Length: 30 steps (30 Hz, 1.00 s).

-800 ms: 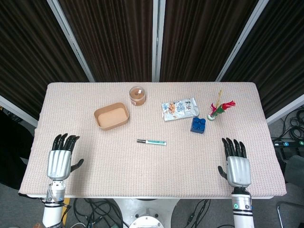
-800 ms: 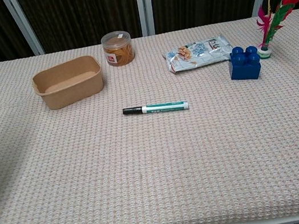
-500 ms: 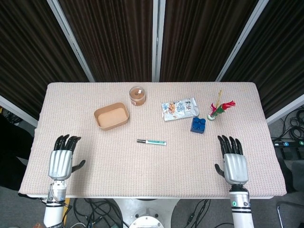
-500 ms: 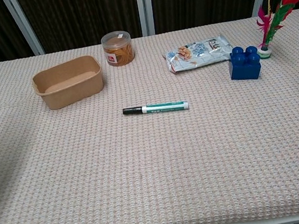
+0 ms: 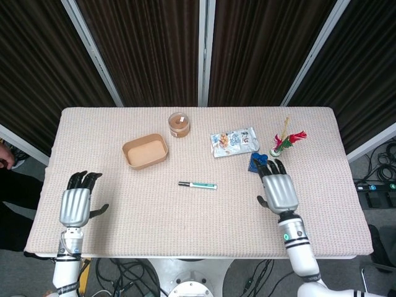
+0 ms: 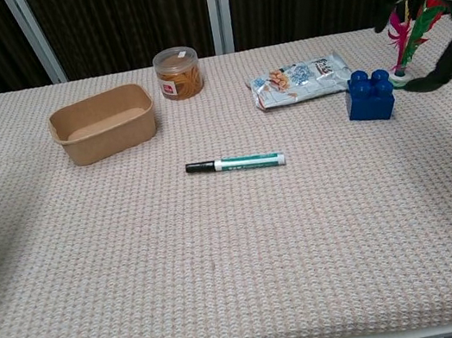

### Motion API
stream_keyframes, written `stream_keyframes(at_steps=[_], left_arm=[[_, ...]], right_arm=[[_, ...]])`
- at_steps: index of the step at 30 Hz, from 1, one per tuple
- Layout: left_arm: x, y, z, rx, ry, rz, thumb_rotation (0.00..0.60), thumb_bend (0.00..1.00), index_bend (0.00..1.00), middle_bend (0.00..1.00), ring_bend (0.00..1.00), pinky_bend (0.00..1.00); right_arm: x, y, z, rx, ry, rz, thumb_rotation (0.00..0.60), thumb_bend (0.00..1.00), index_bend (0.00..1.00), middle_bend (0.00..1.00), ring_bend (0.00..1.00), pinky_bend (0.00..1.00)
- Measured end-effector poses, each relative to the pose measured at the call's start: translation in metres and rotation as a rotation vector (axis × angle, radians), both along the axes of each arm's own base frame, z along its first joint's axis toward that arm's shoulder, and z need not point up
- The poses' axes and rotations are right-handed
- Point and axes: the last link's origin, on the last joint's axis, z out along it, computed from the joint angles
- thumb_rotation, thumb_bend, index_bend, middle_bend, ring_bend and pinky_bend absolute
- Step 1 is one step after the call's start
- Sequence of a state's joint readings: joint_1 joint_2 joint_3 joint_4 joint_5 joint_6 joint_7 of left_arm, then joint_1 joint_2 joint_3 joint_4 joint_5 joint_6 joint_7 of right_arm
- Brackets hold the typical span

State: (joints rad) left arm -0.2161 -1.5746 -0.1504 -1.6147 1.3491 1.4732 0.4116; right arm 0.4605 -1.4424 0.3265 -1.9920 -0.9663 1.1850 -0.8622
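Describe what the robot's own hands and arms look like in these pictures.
Both the left hand and the right hand have ribbed silver-grey metal backs with black fingers and black thumbs. Each sits on a white wrist section with a black band; the right wrist carries a small green light. A loose black cable shows on the left arm.

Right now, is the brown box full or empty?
Empty. The brown box has no lid, and both views show only its bare brown bottom inside, with nothing lying in it.
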Motion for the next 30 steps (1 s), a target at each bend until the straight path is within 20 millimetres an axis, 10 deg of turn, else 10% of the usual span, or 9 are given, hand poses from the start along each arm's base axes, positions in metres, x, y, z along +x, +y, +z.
stream_keyframes(at_steps=[5, 16, 30], left_arm=[[0.0, 0.002, 0.001, 0.003, -0.019, -0.001, 0.6, 0.0, 0.22, 0.22, 0.13, 0.14], [0.0, 0.001, 0.002, -0.029, -0.037, 0.003, 0.6, 0.0, 0.23, 0.22, 0.13, 0.14], [0.002, 0.005, 0.003, -0.033, -0.087, 0.023, 0.6, 0.0, 0.23, 0.22, 0.13, 0.12]], right_arm=[[0.038, -0.034, -0.029, 0.074, 0.021, 0.045, 0.6, 0.13, 0.24, 0.3, 0.18, 0.16], [0.087, -0.068, -0.102, 0.11, 0.114, -0.013, 0.6, 0.22, 0.33, 0.35, 0.57, 0.71], [0.093, -0.059, -0.142, 0.088, 0.19, -0.107, 0.6, 0.23, 0.42, 0.41, 0.62, 0.77]])
